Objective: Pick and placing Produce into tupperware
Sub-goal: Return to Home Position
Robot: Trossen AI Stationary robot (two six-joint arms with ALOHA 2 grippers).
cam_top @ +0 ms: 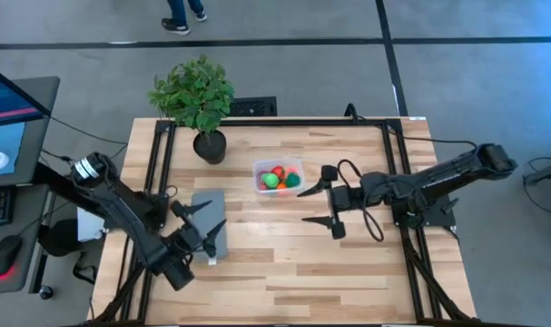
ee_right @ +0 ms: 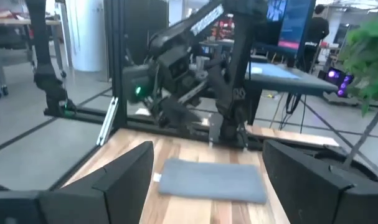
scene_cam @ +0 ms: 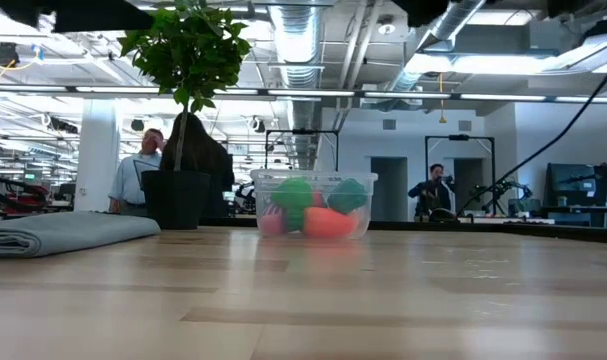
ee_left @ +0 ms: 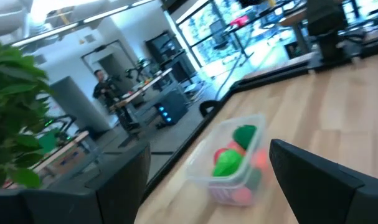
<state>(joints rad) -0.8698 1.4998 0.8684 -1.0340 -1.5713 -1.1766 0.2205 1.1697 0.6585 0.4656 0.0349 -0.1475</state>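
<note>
The clear tupperware (cam_top: pixel 278 175) stands on the table's far middle, with the produce (cam_top: pixel 277 179) inside: green, red, orange and dark green pieces, which also show in the low view (scene_cam: pixel 311 212) and the left wrist view (ee_left: pixel 229 160). My left gripper (cam_top: pixel 207 218) hovers open over the grey slab at the table's left, its fingers (ee_left: pixel 319 180) pointing level toward the tupperware (ee_left: pixel 229 163). My right gripper (cam_top: pixel 313 205) hangs open just right of the tupperware and nearer the front edge, pointing toward the table's left. Neither gripper holds anything.
A flat grey slab (cam_top: pixel 211 225) lies left of centre and shows in the right wrist view (ee_right: pixel 210 180). A potted plant (cam_top: pixel 198 104) stands at the far left. Bare wood lies along the near edge. People stand in the room beyond the table (scene_cam: pixel 143 170).
</note>
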